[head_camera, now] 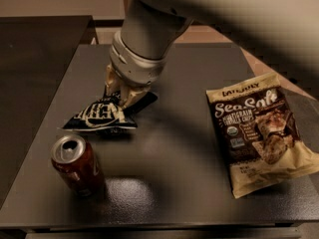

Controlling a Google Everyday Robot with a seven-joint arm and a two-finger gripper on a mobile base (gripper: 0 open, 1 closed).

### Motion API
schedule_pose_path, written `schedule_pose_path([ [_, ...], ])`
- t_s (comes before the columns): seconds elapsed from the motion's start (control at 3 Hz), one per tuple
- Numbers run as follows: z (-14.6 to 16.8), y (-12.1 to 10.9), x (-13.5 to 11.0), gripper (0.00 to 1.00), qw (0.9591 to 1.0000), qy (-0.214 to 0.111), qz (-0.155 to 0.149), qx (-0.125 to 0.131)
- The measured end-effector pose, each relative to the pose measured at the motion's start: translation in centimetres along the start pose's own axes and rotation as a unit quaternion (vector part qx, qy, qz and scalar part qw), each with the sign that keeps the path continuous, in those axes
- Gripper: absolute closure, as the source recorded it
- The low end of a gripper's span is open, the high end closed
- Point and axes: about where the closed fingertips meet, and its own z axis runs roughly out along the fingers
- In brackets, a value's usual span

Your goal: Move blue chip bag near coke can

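**Tool clamped on the blue chip bag, just above the coke can**

Camera view: the tool [121, 97] is low over the left half of the dark desk [179, 153], at the end of a thick grey-white arm [149, 34] that comes in from the upper right. Its tan fingers [130, 94] are pinched onto the upper middle of the blue chip bag [99, 116]. The bag spreads out to the left and below them, with its white lettering facing up. Its left tip and lower edge lie at or very near the desk surface; whether they touch it cannot be told.

The coke can [75, 163] stands upright near the front left corner of the desk, just in front of the bag and apart from it. Its silver top faces the camera, tilted a little in view. Whether the can holds anything cannot be told.

A larger tan-and-brown "Sea Salt" bag [259, 133] lies flat on the right side of the desk, well apart from the other two things, its printed face up. Both bags look closed, so their contents are hidden.
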Motion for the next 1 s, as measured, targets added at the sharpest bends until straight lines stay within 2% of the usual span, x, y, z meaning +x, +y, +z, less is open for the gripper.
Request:
schedule_pose_path([
  [0.33, 0.9, 1.44, -1.47, 0.82, 0.9998, -0.011, 0.005, -0.016],
  [1.0, 0.49, 1.37, -1.68, 0.35, 0.9999, -0.007, 0.002, -0.013],
])
